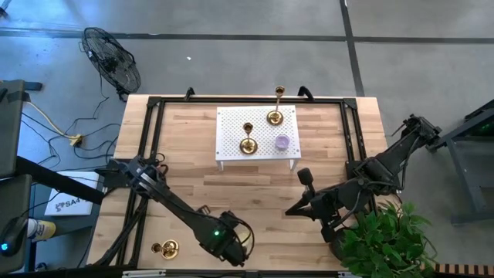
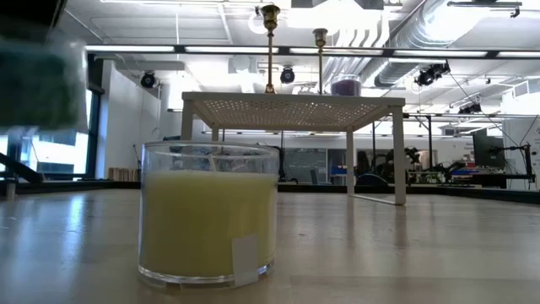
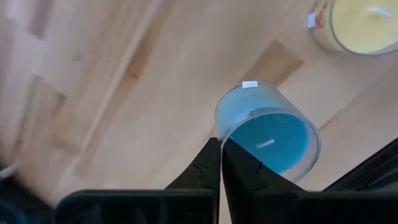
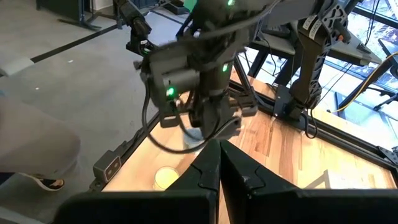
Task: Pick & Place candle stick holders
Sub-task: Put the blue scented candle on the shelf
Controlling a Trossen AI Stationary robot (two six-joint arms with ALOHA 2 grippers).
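Both grippers closed, right empty | left gripper (image 3: 220,163) holding blue candle (image 3: 268,135)

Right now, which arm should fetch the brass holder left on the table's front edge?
Left, probably. The left gripper hovers near the candle stick holder; the right gripper sits across the table, closer to the white rack.

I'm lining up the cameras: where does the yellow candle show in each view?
High view: partly visible beside the left gripper.
Low view: the yellow candle stands large in the foreground, left of centre.
Left wrist view: upper right corner, beyond the blue candle.
Right wrist view: probably the pale disc at lower left.
Shared landmark: the wooden table top.
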